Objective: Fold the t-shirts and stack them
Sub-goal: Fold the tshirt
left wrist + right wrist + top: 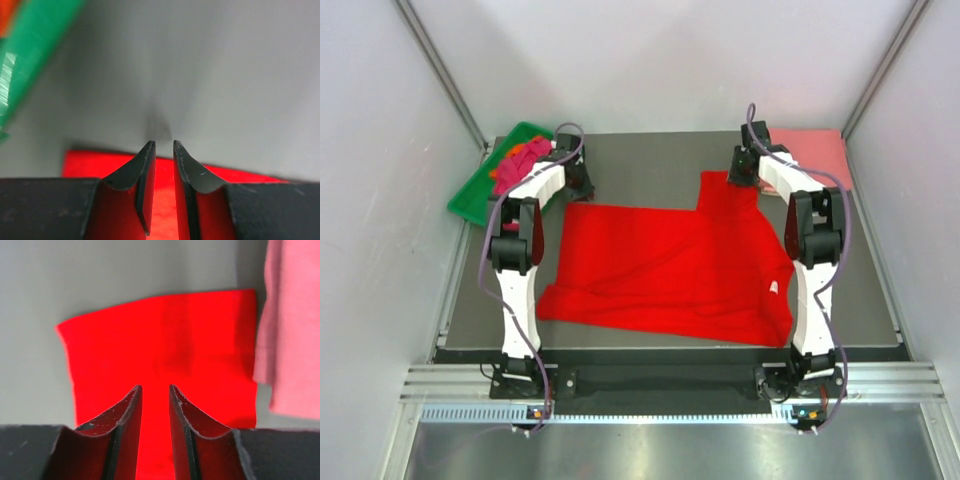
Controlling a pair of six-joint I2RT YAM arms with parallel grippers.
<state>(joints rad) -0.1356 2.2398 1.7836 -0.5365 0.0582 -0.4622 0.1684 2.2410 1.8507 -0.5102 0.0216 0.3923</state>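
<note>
- The bright red cotton t-shirt (670, 265) lies spread on the dark grey table (640, 160), with 1 sleeve reaching toward the far right.
- The left gripper (163, 144) is at the shirt's far left corner, near the green plastic tray (470, 200). Its jaws stand narrowly apart with red cloth showing in the gap, and I cannot tell whether they pinch it. A shallow bite would let the edge slip free on lifting.
- The right gripper (155, 387) is over the far right sleeve, jaws likewise narrow, and again I cannot tell if there is a pinch. The folded salmon pink shirt (290, 330) lies just beside it and could be snagged.
- If the 2 arms lift unevenly, the fold would skew.
</note>
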